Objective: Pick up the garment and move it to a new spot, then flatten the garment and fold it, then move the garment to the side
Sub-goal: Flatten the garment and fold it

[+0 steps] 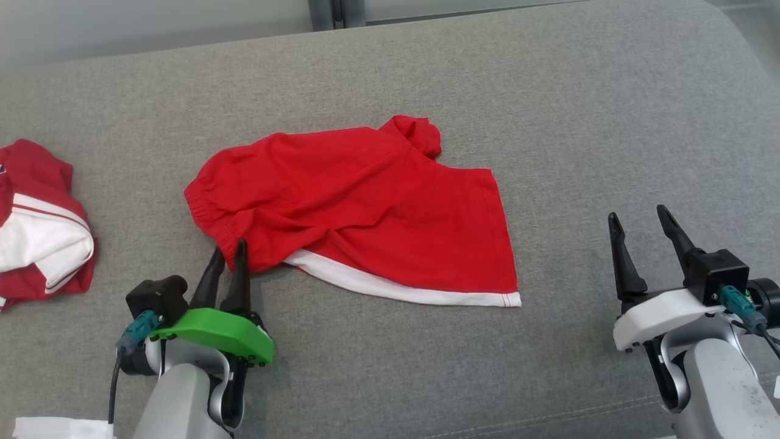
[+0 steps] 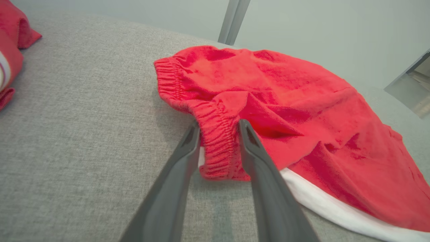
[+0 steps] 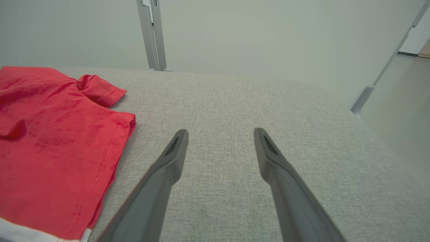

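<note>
Now the red shorts (image 1: 365, 201) lie spread out near the middle of the big grey cushion (image 1: 579, 110). Their stretchy waistband (image 2: 218, 141) points to the robot's left, and a white stripe (image 1: 396, 286) runs along the edge nearest the robot. One small corner of the shorts is bunched up at the far side.

The left end effector (image 1: 230, 247) is down at the near left corner of the shorts. In the left wrist view its two dark fingers (image 2: 174, 188) stand on both sides of the waistband, with the band filling the small gap between them. I cannot tell if they are squeezing it or only touching it. The shorts lie rumpled on the cushion.

The right end effector (image 1: 637, 213) is wide open and holds nothing. It sits over bare cushion, well apart from the right edge of the shorts.

Far over on the robot's left lies another pile of red and white clothes (image 1: 36, 231), apart from the shorts.
</note>
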Robot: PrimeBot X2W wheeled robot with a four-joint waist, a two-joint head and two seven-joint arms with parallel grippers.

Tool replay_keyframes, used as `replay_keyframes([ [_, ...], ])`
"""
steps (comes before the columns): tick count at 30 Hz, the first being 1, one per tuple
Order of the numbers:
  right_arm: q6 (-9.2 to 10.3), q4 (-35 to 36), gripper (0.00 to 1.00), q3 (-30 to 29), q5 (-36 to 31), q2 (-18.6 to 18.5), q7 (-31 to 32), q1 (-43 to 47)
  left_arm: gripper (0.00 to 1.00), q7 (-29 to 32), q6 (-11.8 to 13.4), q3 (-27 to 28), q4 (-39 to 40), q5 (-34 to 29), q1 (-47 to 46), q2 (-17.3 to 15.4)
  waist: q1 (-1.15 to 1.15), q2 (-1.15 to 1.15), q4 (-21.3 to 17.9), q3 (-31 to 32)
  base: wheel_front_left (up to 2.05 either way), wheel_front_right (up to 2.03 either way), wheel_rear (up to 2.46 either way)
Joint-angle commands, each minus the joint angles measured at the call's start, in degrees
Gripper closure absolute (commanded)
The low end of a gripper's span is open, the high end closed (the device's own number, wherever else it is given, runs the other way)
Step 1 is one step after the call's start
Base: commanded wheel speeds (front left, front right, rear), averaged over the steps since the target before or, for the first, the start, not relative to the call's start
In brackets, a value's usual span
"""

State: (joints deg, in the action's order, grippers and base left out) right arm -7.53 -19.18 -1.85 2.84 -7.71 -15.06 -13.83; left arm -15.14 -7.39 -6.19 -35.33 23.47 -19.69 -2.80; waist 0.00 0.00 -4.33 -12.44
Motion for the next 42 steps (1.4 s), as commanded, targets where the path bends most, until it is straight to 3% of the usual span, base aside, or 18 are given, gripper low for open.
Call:
replay_keyframes([
  [1,0.08,0.19,0.0,-0.5,-0.24,-0.02,-0.17,0.04,1.0,0.01,-0.14,-0.29,1.09,-0.82,0.33,-0.21,0.0,0.0,0.46,-0.04,0.0,0.0,0.0],
  [12,0.08,-1.29,0.0,-1.32,0.43,0.8,-0.17,1.51,1.0,0.0,-0.15,-4.83,10.58,0.12,3.6,-0.46,0.0,0.0,8.37,2.4,0.0,0.0,0.0],
  [21,0.08,-2.35,0.0,-1.06,0.6,1.99,-0.17,1.87,1.0,0.01,-0.14,-11.12,12.53,2.15,5.83,-2.3,0.0,0.0,13.47,3.41,0.0,0.0,0.0],
  [32,0.08,-2.51,0.0,0.31,0.76,2.01,-0.17,-0.4,1.0,0.01,-0.14,-13.93,5.84,3.77,0.63,-4.57,0.0,0.0,8.23,0.22,0.0,0.0,0.0],
  [42,0.08,-1.62,0.0,1.05,0.92,1.21,-0.17,-2.38,1.0,0.01,-0.15,-8.15,-3.27,2.69,-8.25,-4.96,0.0,0.0,1.26,-3.97,0.0,0.0,0.0],
])
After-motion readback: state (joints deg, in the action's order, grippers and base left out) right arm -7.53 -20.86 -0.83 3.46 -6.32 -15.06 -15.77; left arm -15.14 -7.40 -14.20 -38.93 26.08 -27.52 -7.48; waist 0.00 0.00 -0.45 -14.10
